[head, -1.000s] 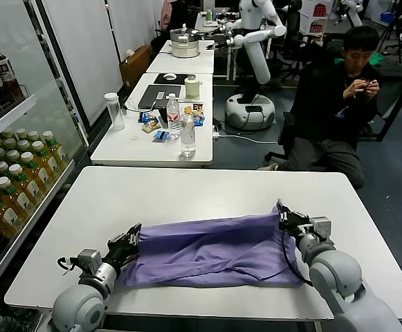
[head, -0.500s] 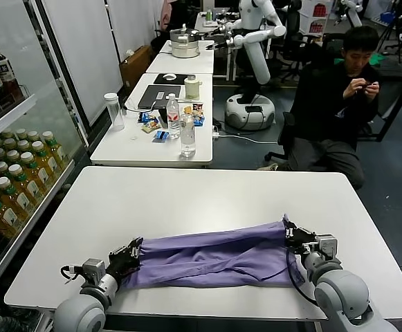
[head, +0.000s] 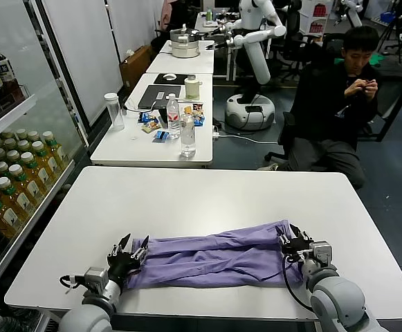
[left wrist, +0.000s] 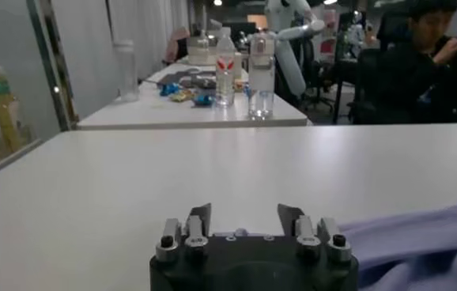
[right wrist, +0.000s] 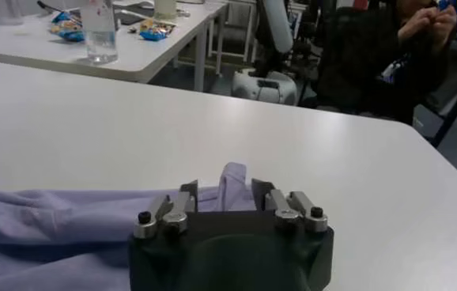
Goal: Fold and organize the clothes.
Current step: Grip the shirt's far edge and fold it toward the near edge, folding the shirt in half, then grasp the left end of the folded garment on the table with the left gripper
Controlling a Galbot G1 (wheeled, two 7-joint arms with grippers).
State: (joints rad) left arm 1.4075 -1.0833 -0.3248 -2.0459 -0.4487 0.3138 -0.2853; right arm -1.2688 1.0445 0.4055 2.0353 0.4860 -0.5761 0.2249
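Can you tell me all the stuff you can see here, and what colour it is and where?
T-shirt: one, lavender purple, folded into a long strip near the front edge of the table.
Table: one, white, under the shirt.
Back table: one, white, holding clear bottles, snacks and a cup.
Drink bottles: many, yellow and dark, on shelves at the left.
Seated person: one, in black, behind the table on the right.
Other robot: one, white, far back.
Left claw: one, dark, open, at the shirt's left end.
Right claw: one, dark, open, at the shirt's right end.
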